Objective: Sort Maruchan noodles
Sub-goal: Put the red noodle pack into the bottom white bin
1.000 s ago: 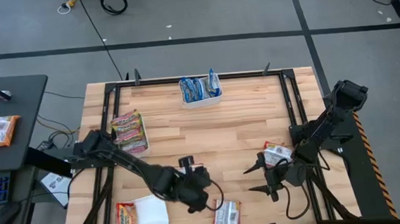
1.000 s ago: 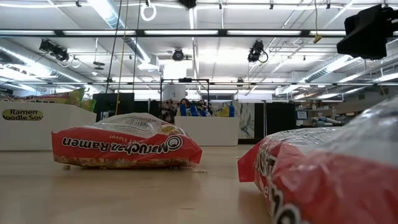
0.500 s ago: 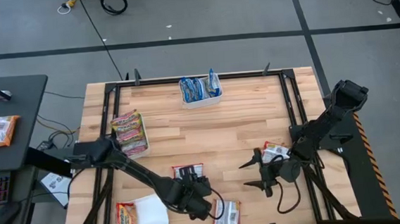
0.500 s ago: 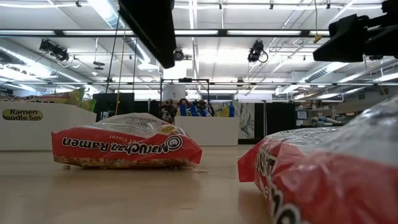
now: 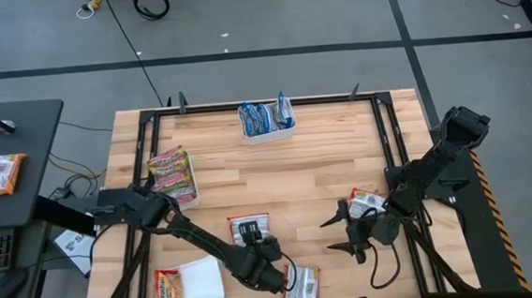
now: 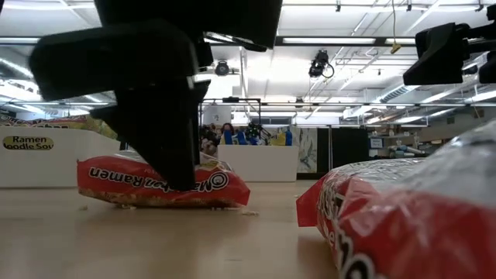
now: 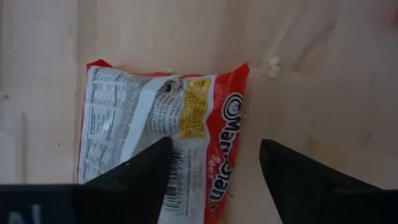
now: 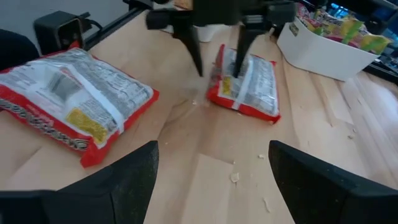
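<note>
With its fingers spread wide, the left tool [image 5: 251, 235] hovers right over a red-and-white Maruchan packet [image 5: 249, 229] near the middle of the tabletop [image 5: 323, 164], one finger over the wrapper and one just past its edge, gripping nothing. That packet lies flat and loose, not in any tray.

Out at four o'clock from it, the right tool [image 5: 340, 235] waits with its fingers open and empty, and a second red packet [image 5: 368, 201] lies just beyond it, partly under the arm. At six o'clock a third red packet [image 5: 302, 287] sits at the tabletop's near edge.

Sorted so far, by my read: blue packets standing in the white tray [image 5: 267, 133] at twelve o'clock, a green-and-red stack in the tray [image 5: 192, 199] at nine o'clock, and one orange packet [image 5: 168, 293] in the tray [image 5: 203, 283] at seven o'clock. So three red ones look left to place, and I can't spot a tray for red yet.
</note>
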### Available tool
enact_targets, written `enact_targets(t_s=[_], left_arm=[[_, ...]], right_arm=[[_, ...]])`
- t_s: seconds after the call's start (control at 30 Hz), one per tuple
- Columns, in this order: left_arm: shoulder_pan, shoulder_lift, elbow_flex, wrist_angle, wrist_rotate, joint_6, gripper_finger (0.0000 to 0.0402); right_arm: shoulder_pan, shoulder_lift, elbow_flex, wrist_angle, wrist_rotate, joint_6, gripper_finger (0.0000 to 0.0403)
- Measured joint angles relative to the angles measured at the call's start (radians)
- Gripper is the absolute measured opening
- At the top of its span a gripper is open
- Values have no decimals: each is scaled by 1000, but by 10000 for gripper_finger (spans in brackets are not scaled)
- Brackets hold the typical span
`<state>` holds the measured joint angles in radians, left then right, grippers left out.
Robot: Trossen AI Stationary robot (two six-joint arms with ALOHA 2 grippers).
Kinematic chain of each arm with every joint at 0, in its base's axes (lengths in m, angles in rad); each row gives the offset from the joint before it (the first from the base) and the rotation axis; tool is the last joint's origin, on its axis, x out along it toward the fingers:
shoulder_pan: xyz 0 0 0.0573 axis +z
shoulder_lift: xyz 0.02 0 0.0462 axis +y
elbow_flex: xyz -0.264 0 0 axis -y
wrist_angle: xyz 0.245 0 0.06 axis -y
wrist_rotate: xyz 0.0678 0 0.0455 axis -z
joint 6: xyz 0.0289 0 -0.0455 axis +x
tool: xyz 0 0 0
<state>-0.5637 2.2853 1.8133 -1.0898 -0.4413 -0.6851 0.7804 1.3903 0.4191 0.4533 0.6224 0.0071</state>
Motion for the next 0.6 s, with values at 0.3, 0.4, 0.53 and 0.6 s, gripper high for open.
enact_targets(t_s=[0.3,0.4,0.53,0.6], left_arm=[[17,-3,-1,-14,-3,-38,119],[18,-3,-2,-13,-20,-44,68],[20,-4,-2,-11,-24,-46,11],[25,-21,-4,-12,6,-46,8]], right_arm=[[10,0,0,0,-2,1,308],[10,0,0,0,-2,1,308],[12,0,0,0,-7,1,308],[19,0,0,0,-13,1,308]])
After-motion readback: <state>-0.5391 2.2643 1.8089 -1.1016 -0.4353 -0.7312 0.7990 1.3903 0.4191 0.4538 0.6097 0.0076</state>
